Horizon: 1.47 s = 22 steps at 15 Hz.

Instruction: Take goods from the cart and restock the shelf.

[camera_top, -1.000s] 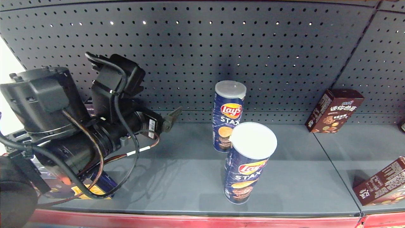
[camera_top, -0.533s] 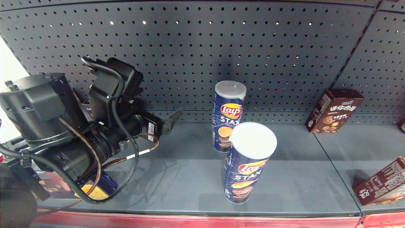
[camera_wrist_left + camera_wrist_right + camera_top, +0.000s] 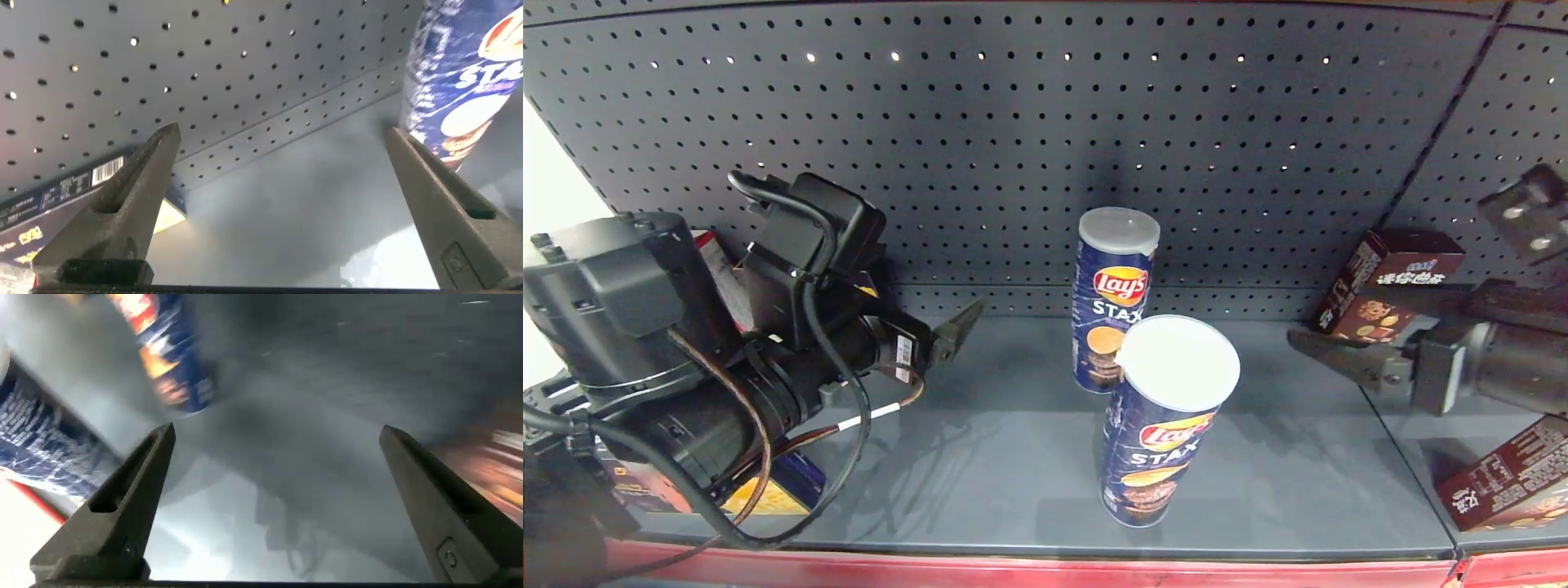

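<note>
Two blue chip cans stand upright in the middle of the grey shelf [image 3: 980,465]: one at the back [image 3: 1114,304], one nearer the front edge [image 3: 1161,433]. My left gripper [image 3: 954,330] hangs over the shelf to the left of the cans, fingers pointing at them. Its jaws are open and empty [image 3: 282,139], and a blue can [image 3: 462,90] stands beyond one finger. My right gripper [image 3: 1327,359] is to the right of the cans, pointing left, open and empty [image 3: 276,434]. Both cans, blurred, lie ahead of it [image 3: 167,351].
A brown cookie box [image 3: 1387,296] leans against the pegboard wall [image 3: 1013,147] at the back right, just behind my right gripper. Another brown box [image 3: 1507,478] stands upright at the front right. A blue-and-yellow box [image 3: 772,492] lies under my left arm. The shelf has a red front lip [image 3: 1013,569].
My right arm has come into the head view from the right, toward the cans. My left arm has drawn back and down a little. The cans have not moved.
</note>
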Motion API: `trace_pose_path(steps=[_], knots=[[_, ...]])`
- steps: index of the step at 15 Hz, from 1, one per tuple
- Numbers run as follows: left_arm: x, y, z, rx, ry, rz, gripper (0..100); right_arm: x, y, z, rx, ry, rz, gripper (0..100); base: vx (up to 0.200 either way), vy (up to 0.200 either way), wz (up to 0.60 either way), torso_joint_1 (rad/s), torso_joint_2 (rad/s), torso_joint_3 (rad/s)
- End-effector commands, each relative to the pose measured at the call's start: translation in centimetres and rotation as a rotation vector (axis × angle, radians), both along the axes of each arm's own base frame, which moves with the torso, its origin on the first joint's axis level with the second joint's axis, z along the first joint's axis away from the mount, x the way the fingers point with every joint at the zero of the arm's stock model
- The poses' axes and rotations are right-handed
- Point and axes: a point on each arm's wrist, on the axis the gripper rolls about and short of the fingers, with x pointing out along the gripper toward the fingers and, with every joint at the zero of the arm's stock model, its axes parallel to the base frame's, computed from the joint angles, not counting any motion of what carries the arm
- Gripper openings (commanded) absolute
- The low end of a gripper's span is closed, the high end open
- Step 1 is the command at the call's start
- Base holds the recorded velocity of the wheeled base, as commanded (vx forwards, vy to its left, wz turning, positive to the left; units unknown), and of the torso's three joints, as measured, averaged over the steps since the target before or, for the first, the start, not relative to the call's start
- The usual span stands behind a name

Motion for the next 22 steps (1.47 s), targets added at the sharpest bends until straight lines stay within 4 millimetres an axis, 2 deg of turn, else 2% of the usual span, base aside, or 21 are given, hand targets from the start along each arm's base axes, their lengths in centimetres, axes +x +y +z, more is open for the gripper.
trace_pose_path(steps=[1,8,18,22], knots=[[-0.1,0.1,-0.2,0.002,0.005,0.001,100,2.3,2.8,-2.8,-0.080,0.105,0.080,100,0.000,0.000,0.00,0.000,0.00,0.000],[-0.4,0.3,0.1,-0.004,-0.006,0.003,100,1.4,3.7,-5.4,-0.138,0.178,0.140,100,0.000,0.000,0.00,0.000,0.00,0.000],[-0.8,0.9,0.4,-0.012,-0.022,0.013,100,1.4,5.6,-6.5,-0.167,0.210,0.203,100,0.000,0.000,0.00,0.000,0.00,0.000],[-0.8,0.9,0.4,-0.011,-0.023,0.013,100,1.2,5.0,-6.6,-0.166,0.212,0.186,100,0.000,0.000,0.00,0.000,0.00,0.000]])
